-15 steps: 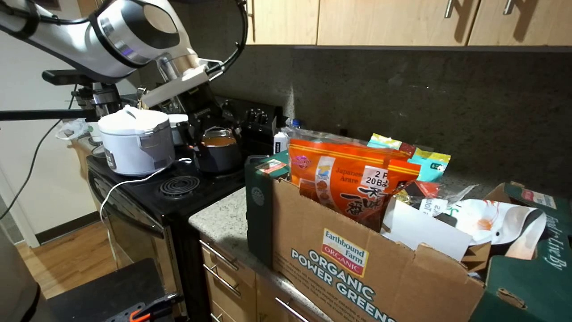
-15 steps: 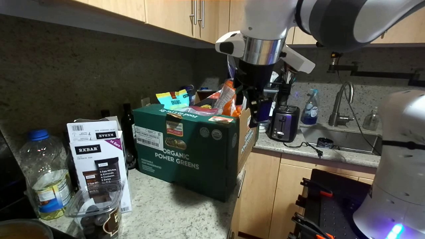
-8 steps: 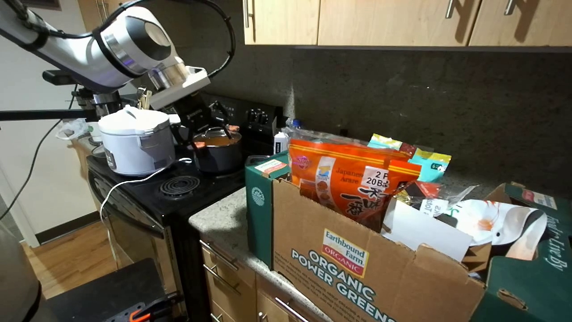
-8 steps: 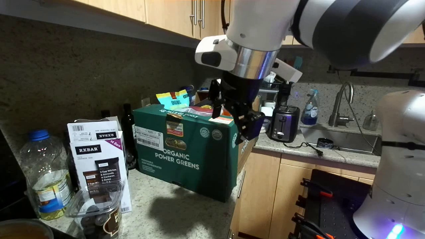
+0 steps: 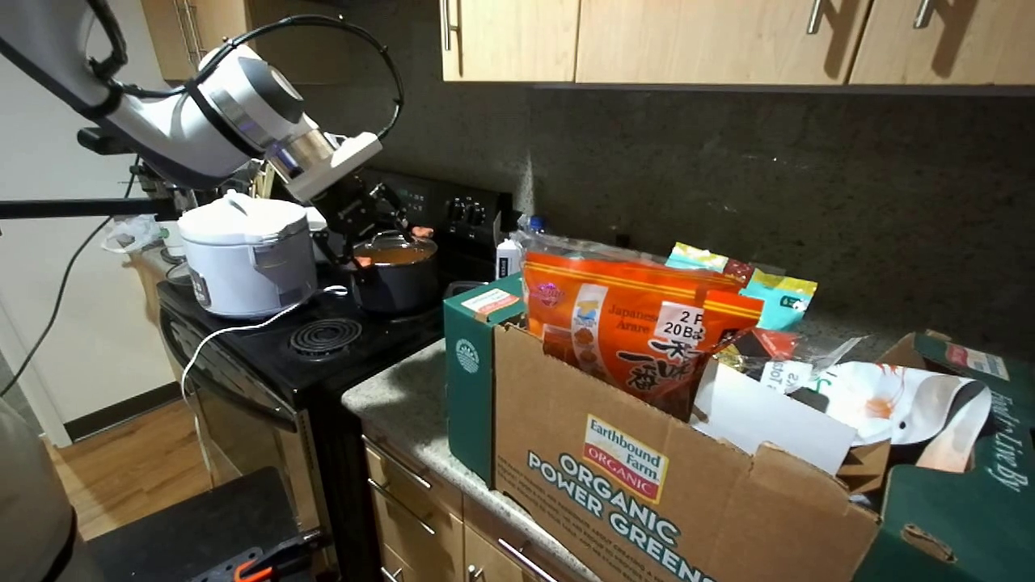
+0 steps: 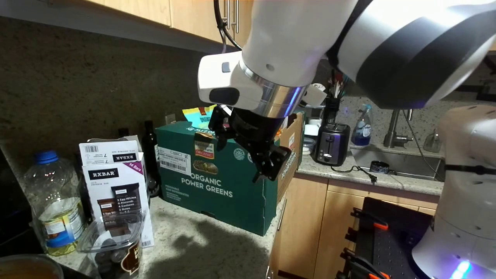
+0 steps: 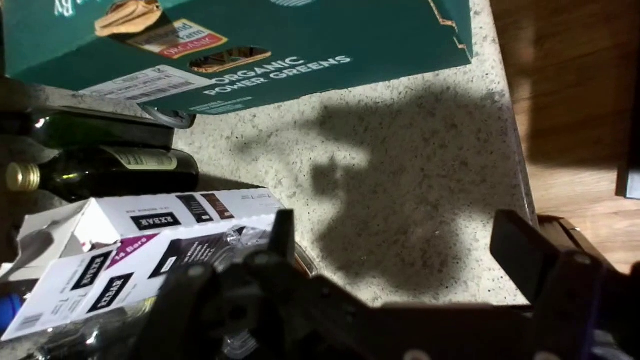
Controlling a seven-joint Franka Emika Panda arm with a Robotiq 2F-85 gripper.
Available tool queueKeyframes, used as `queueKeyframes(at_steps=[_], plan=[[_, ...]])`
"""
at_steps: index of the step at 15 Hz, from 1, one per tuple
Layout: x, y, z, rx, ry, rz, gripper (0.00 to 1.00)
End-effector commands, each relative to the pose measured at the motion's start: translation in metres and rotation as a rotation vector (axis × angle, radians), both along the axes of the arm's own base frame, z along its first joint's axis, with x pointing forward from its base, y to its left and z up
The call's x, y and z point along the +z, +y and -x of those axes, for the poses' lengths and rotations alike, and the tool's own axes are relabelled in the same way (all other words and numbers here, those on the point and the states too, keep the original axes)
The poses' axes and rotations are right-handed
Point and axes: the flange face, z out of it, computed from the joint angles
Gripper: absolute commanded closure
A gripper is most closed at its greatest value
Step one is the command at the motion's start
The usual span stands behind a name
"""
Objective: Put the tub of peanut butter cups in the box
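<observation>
tub (image 6: 112, 248): on the tabletop (image 6: 170, 236), upright, clear plastic, dark contents; outside the box (image 6: 217, 178), well apart from its green end; partly hidden by the gripper (image 7: 392, 235) in the wrist view.
gripper: jaws spread wide, nothing between them; in the air over the tabletop, on the green-end side of the box.
box: open-topped, packed; orange bag (image 5: 631, 327) upright along the brown side, teal bag (image 5: 780, 297) behind it.
carton (image 6: 116, 186): white, RXBAR print, upright just behind the tub in an exterior view; contact, cannot tell.
dark bottles (image 7: 125, 172): two, between carton and box.
clear bottle (image 6: 62, 221): blue cap, upright, beside the carton.
stove (image 5: 323, 335): carries rice cooker (image 5: 242, 267) and pot (image 5: 396, 287).
</observation>
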Motion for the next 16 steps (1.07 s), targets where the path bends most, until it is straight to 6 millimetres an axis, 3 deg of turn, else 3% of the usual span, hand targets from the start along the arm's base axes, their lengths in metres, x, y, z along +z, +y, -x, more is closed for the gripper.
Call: queueKeyframes(at_steps=[1, 5, 11, 16], plan=[[0.001, 0.001, -0.001, 0.004, 0.002, 0.002, 0.00], [-0.003, 0.003, -0.004, 0.013, 0.004, 0.003, 0.00], [-0.048, 0.020, -0.033, 0.128, 0.042, 0.026, 0.00], [-0.082, 0.029, -0.073, 0.245, 0.013, 0.031, 0.00]])
